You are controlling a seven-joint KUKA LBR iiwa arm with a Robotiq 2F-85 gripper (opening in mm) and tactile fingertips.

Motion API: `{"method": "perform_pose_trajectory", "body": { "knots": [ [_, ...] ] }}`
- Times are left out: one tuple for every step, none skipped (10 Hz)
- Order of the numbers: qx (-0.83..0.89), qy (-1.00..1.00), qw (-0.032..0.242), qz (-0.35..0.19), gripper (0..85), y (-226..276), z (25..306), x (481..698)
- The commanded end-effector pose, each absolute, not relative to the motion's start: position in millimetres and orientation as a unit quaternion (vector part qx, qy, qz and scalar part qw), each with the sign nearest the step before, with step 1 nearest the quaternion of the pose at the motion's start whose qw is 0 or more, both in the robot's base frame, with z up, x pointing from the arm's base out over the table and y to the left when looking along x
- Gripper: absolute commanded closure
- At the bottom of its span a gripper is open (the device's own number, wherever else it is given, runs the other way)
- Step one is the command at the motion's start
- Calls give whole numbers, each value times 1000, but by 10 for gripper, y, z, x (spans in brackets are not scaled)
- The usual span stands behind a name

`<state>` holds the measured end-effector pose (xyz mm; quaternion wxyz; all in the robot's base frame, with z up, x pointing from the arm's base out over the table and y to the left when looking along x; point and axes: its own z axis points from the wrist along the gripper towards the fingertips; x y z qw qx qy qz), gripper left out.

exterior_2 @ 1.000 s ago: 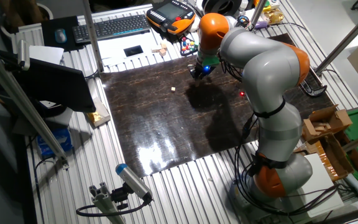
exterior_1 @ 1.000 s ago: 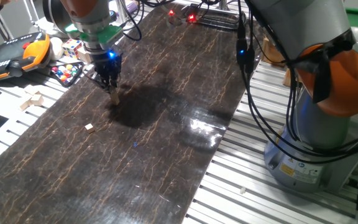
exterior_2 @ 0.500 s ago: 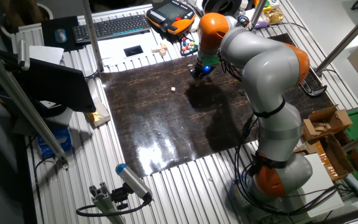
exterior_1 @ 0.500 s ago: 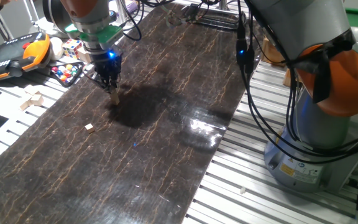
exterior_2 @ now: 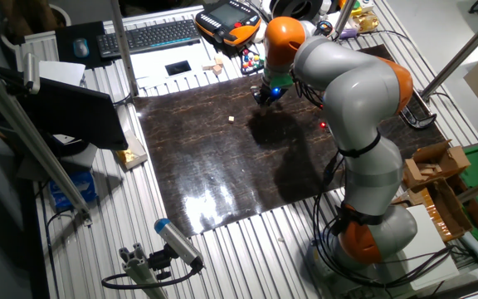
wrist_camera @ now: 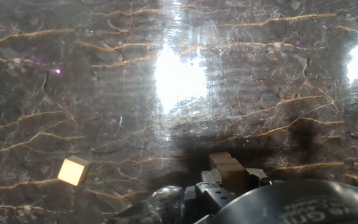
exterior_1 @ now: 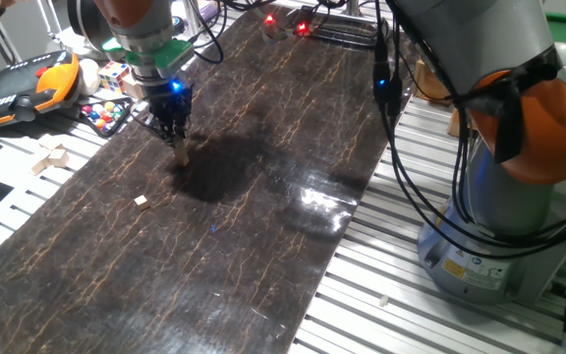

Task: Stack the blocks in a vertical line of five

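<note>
A short stack of tiny light-tan wooden cubes [exterior_1: 181, 153] stands on the dark marbled table at the far left. My gripper [exterior_1: 176, 138] is right on top of it, fingers close together around the top cube. In the hand view the stack [wrist_camera: 224, 164] shows between the fingertips. In the other fixed view the gripper [exterior_2: 264, 97] hides the stack. One loose cube [exterior_1: 141, 201] lies on the table nearer the front, left of the stack; it also shows in the other fixed view [exterior_2: 231, 119] and in the hand view [wrist_camera: 73, 170].
Beside the table's left edge lie an orange teach pendant [exterior_1: 28, 84], a multicoloured puzzle cube [exterior_1: 114, 72], a tray of coloured balls [exterior_1: 104, 113] and larger pale wooden blocks [exterior_1: 52, 157]. A keyboard [exterior_2: 148, 35] lies behind. The robot base [exterior_1: 489, 226] stands at the right.
</note>
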<state>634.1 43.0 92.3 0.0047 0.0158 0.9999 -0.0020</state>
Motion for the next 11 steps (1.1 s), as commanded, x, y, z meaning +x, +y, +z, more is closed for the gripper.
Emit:
{"method": "perform_pose_trajectory", "body": {
  "knots": [
    [15, 1000, 5, -3, 577, 427, 923, 6342],
    [15, 1000, 5, -3, 577, 427, 924, 6341],
    [15, 1000, 5, -3, 573, 428, 924, 6341],
    [15, 1000, 5, -4, 567, 430, 922, 6341],
    [15, 1000, 6, -4, 557, 432, 920, 6341],
    [16, 1000, 6, -4, 543, 433, 919, 6341],
    [17, 1000, 6, -4, 523, 434, 918, 6342],
    [17, 1000, 7, -4, 513, 433, 918, 6342],
    [17, 1000, 7, -4, 493, 433, 918, 6342],
    [17, 1000, 7, -4, 477, 432, 919, 6342],
    [19, 1000, 8, -5, 463, 431, 920, 6342]
  ]
}}
